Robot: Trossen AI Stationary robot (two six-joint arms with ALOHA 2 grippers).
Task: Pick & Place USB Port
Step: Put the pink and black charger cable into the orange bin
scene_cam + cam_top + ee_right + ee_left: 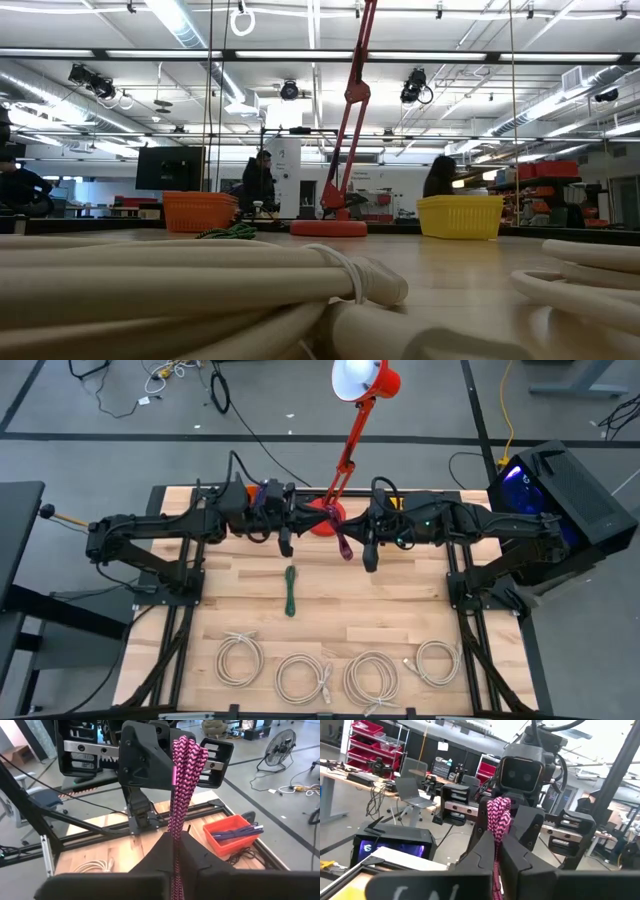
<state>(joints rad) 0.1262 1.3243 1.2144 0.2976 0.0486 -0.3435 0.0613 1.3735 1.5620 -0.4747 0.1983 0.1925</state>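
**Pink cable held aloft by the lamp**

We take the red lamp point(325, 520), standing at the middle of the far edge of the surface point(400, 615), as our landmark. Both our arms are raised and folded inward, meeting just in front of its base.

Our right hand point(370, 560) is just right of the lamp base. It is clenched on a pink braided cable point(184, 795), pinched between the two fingers point(200, 862), with the bundled length rising above the fingertips. We judge the firm pinch is there to keep the slack bundle from slipping while it is carried.

Our left hand point(286, 545) is just left of the lamp base, facing the right one. It is clenched on the pink cable too. Its wrist view looks straight at the right hand and the pink cable, so it may be taking a handover; that is only our guess.

A green cable point(290, 590) lies on the surface a little in front of the lamp. Four white coils point(300, 678) sit in a row along the near edge, well away from the lamp, likely awaiting their turn. An orange bin point(198, 211) and a yellow bin point(459, 217) flank the lamp at the far side, probably the drop places.
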